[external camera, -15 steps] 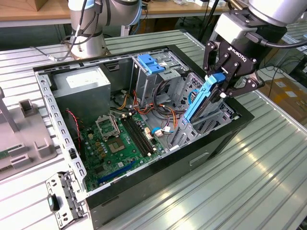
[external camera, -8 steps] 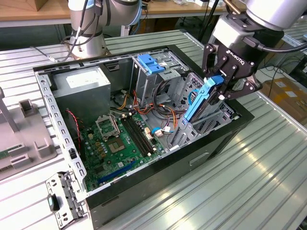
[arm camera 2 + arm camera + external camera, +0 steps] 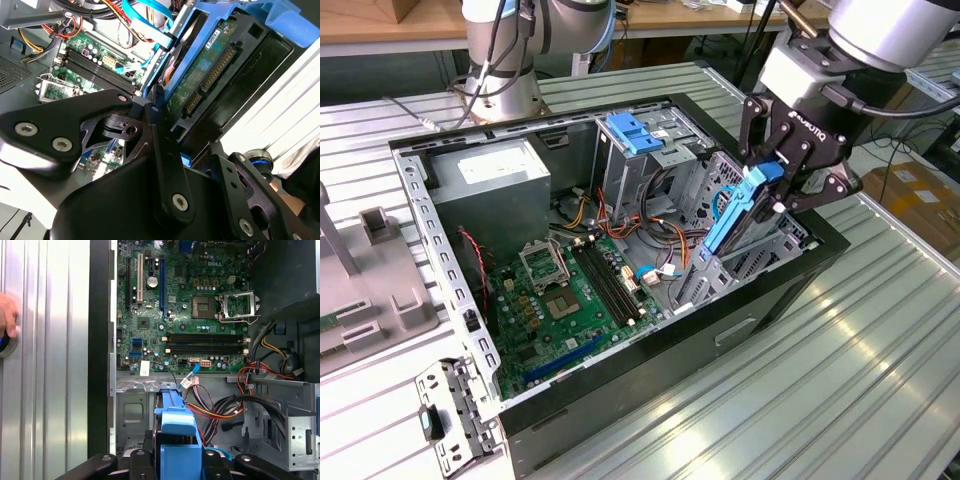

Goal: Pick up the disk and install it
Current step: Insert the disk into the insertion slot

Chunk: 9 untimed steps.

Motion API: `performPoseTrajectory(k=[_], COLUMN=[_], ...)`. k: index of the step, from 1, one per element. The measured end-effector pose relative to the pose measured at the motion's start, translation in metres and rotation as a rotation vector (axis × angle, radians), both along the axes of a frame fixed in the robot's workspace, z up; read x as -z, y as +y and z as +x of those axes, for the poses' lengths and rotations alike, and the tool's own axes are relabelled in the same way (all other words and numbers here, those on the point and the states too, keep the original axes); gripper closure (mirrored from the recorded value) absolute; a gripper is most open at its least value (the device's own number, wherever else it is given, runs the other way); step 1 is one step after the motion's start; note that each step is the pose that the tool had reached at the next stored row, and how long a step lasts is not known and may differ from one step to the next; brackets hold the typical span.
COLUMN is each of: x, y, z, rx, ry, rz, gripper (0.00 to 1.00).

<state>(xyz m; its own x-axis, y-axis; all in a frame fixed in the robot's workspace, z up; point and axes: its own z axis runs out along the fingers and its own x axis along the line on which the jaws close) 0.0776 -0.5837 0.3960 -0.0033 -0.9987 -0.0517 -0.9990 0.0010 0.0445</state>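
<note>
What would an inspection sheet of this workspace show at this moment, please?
Surface: ribbed metal table, carrying an open computer case.
Job's things: the disk stands on edge, lower end inside the case, top above its rim.
Clutter: grey fixture and metal bracket beside the case.
Gripper: the gripper is shut on the disk's top.
Cables: loose bundle between motherboard and drive cage.
Surroundings: second arm base; a hand by the table.

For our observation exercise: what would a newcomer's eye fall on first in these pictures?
The disk, with its bright blue rail, stands on edge in the gripper at the exterior view's right end of the open computer case. The green motherboard lies on the case floor.
</note>
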Motion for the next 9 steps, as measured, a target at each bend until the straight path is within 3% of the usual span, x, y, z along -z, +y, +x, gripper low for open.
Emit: performPoseTrajectory(k=[5,7,9], x=[0.0003,0.0004,0.0006], y=[0.0,0.0,0.0], z=[0.0,0.0,0.0], rx=[0.0,0.0,0.0], ry=[0.0,0.0,0.0], rz=[-0.0002,-0.0002,0.0001], gripper=[0.64,0.56,0.56])
